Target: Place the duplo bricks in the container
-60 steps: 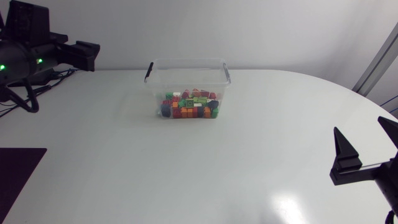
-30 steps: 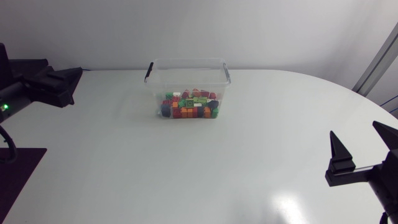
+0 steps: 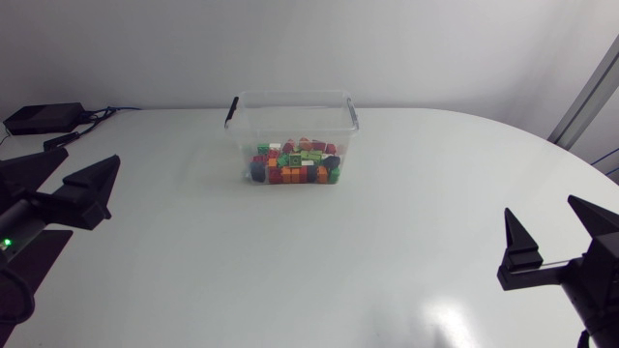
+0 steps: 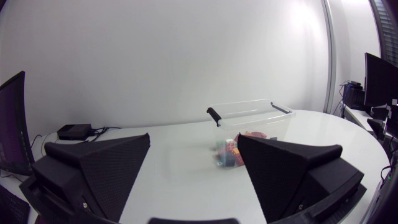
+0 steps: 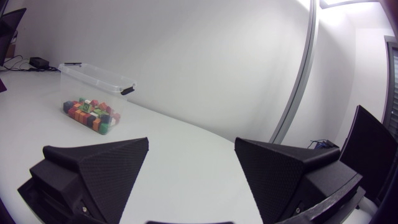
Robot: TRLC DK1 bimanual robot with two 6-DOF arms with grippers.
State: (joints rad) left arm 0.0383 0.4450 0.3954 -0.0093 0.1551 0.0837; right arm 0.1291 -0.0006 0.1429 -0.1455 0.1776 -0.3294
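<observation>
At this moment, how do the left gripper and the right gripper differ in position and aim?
The left gripper sits somewhat nearer the container; the right gripper is farther off. The left gripper's own view has the container ahead but to the right of its gap's middle; the right gripper's has it ahead but off beyond one finger. Both are open and hold nothing.

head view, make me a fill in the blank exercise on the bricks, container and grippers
The duplo bricks lie ____ the clear container.
The container's handles are ____ in colour.
The left gripper and the right gripper both stand ____, holding nothing.
Missing words: inside; black; open.
</observation>
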